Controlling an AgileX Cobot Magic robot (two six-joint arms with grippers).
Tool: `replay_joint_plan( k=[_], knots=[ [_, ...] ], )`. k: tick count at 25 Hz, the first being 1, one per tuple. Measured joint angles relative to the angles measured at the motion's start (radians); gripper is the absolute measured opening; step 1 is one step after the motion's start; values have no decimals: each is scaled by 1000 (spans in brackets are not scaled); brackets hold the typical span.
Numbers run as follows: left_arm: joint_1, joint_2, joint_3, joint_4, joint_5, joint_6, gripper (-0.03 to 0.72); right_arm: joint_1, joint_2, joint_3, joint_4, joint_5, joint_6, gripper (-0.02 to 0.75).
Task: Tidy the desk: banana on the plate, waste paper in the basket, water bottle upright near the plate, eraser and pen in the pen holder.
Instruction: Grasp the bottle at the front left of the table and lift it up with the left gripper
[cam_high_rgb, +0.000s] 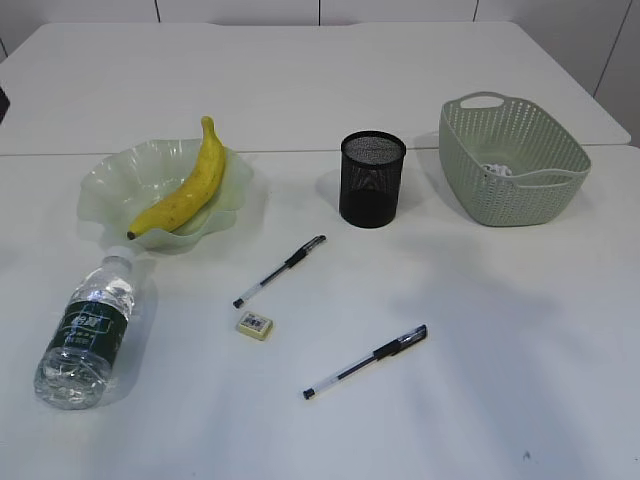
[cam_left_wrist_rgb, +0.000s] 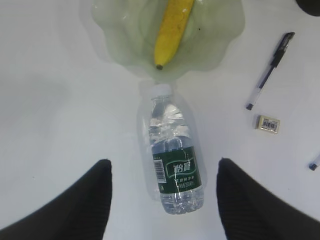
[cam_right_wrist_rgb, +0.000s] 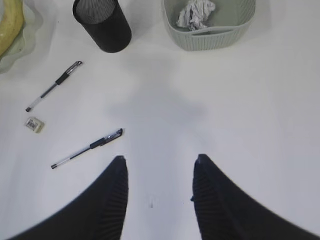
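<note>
Clear water bottle lies on the worktop, cap touching the plate. Left fingers hover wide open, empty; right fingers also empty. Lower astride the label, close gently.

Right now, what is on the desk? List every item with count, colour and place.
banana: 1, yellow, on the plate
plate: 1, pale green, wavy rim, far left
water bottle: 1, clear, green label, lying down, cap toward the plate
pens: 2, black-capped, centre
eraser: 1, cream, between the pens
pen holder: 1, black mesh, upright
basket: 1, grey-green, far right
waste paper: 1, white, in the basket
left end effector: open above the bottle
right end effector: open, empty
</note>
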Motion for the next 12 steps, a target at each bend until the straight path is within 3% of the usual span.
replay_joint_plan(
  k=[12],
  knots=[
    [0,119,0,-48,40,-4,472,0,-61,149,2,0,-4,320]
  ],
)
